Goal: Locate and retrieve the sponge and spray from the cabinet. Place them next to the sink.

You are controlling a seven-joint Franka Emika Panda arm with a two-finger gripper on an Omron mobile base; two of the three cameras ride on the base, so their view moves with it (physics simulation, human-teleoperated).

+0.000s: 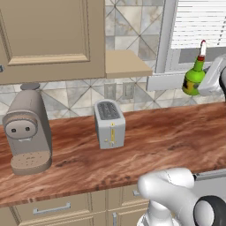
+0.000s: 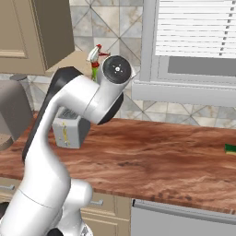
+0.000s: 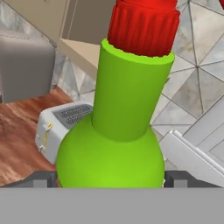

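Note:
The spray (image 3: pixel 118 131), a bright green bottle with a red cap, hangs in the air above the counter, tilted slightly. My gripper (image 3: pixel 111 178) is shut on its round body, one dark fingertip on each side. From the left base, the spray (image 1: pixel 194 76) floats before the window sill, with the white hand to its right. In the right base view its nozzle (image 2: pixel 95 54) peeks out behind my arm's joint. The sponge (image 2: pixel 230 148) lies flat on the counter at the far right edge. The tan cabinet (image 1: pixel 48 35) has its door closed, and its side shelf (image 1: pixel 126 64) is bare.
A grey toaster (image 1: pixel 109 123) stands mid-counter and a coffee machine (image 1: pixel 27 128) at the left. The wooden counter (image 2: pixel 152 156) stretches right under the window. Drawers with short handles (image 1: pixel 50 208) run below the counter's front edge.

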